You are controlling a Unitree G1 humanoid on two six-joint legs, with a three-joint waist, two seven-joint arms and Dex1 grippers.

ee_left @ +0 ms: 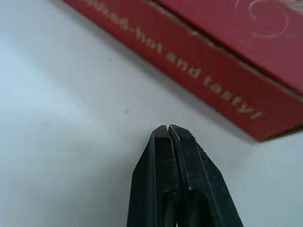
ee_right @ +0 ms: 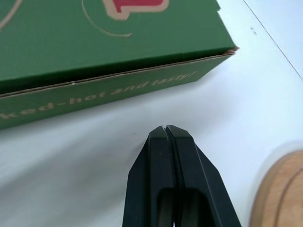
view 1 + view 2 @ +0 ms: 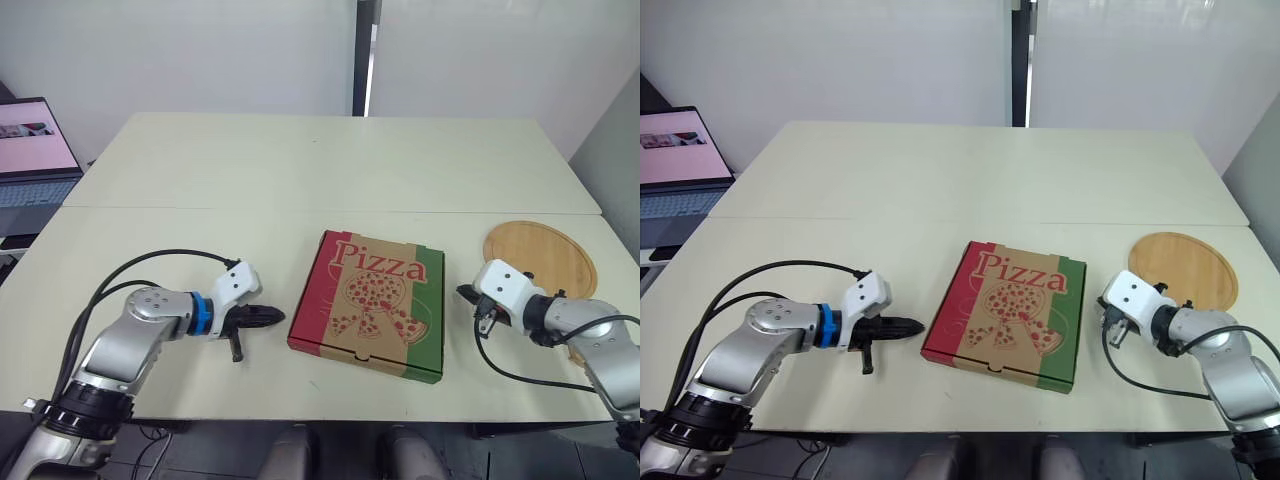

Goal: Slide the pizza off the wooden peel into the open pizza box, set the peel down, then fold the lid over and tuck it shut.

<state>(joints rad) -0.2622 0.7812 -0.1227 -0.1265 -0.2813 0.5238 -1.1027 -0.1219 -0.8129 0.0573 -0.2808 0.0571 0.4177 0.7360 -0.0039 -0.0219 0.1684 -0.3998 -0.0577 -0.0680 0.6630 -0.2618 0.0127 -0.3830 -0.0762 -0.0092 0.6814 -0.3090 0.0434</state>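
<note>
While the shut pizza box [image 3: 368, 305] lies between them, left gripper [image 3: 279, 316] clenched empty just beside it, right gripper [image 3: 463, 293] likewise

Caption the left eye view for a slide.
Closed pizza box on the table between shut left gripper and right gripper; bare wooden peel beside the right one.

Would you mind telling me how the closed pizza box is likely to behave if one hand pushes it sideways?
The pizza box lies flat and low on the smooth table, so it would probably slide rather than tip. Its thin cardboard wall may dent under the narrow tip of the shut left hand.
</note>
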